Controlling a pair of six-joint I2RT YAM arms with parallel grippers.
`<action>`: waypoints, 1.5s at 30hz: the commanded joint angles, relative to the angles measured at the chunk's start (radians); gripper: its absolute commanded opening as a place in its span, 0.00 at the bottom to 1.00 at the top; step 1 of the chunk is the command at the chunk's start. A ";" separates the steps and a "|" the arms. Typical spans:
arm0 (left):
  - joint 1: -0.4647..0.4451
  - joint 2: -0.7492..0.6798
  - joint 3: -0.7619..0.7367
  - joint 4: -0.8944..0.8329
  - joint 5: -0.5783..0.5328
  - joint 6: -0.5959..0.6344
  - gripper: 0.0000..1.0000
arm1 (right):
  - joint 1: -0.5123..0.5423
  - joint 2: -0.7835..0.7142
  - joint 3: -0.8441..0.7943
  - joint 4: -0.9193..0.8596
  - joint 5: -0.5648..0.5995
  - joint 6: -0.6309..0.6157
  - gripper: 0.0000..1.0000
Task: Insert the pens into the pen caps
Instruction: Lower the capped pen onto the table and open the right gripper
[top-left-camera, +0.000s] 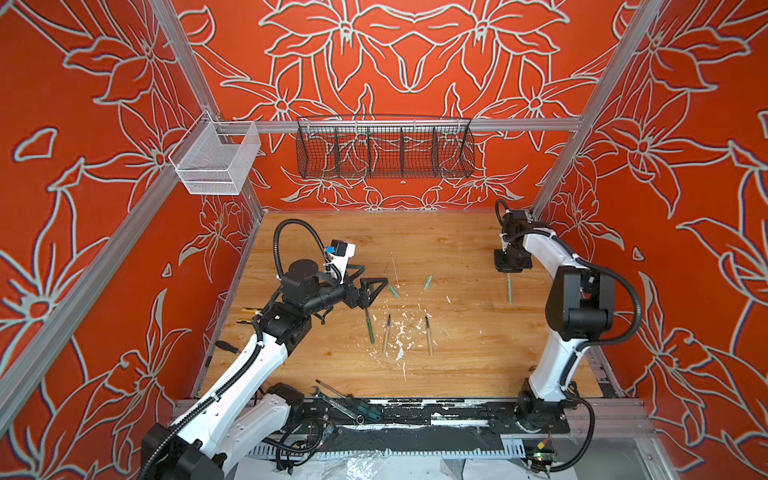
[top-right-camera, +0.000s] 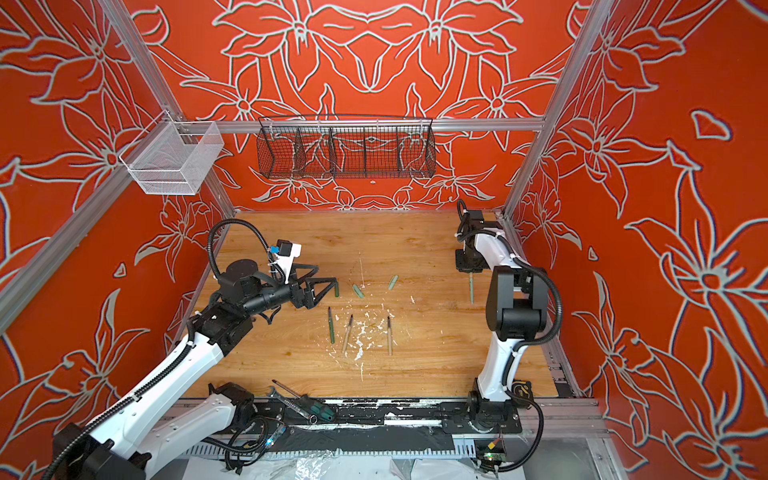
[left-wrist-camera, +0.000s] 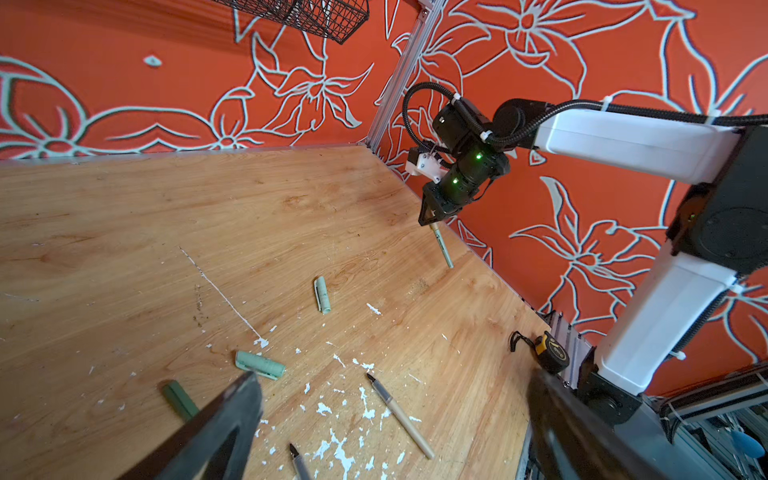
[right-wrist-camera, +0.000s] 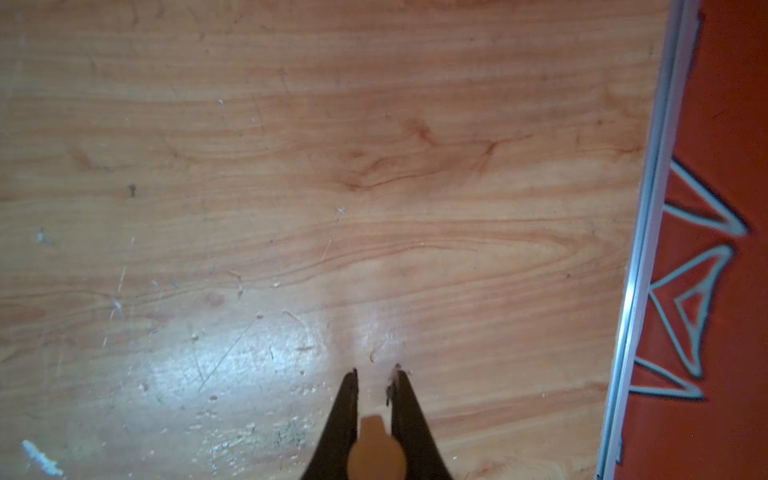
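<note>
The L arm was stretched low over mid-worktop, wrist rolled sideways, w/ the L gripper (left-wrist-camera: 390, 377) spread fully wide & empty, a dark green cap (left-wrist-camera: 179, 400) lying just beside one finger. The R arm was arched toward the far right corner, R gripper (top-left-camera: 508, 272) pointed straight down & clamped tight on a slim green pen (top-left-camera: 509, 291) hung near-upright. Two stubby pale green caps (left-wrist-camera: 260, 365) (left-wrist-camera: 322, 295) were laid mid-worktop on the glossy wood-grain worktop (top-left-camera: 465, 365). A green stick pen (top-left-camera: 369, 328) & two beige pens (top-left-camera: 386, 334) (top-left-camera: 429, 336), all dark-tipped, were laid nearer the front edge amid white flecks (top-left-camera: 400, 332).

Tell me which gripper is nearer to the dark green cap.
Left. The left gripper stands open right beside the dark green cap, with one fingertip almost over it. The right gripper is far off to the right, holding a pen.
</note>
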 joint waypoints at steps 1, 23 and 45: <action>0.003 0.008 -0.005 0.057 0.015 -0.014 0.97 | -0.004 0.059 0.037 -0.020 0.012 -0.014 0.04; 0.003 0.027 0.018 0.009 0.038 -0.003 0.97 | -0.007 0.193 0.106 -0.029 0.038 -0.014 0.36; 0.004 -0.132 -0.039 -0.088 -0.014 -0.026 0.97 | 0.089 -0.058 0.106 -0.055 -0.053 0.030 0.72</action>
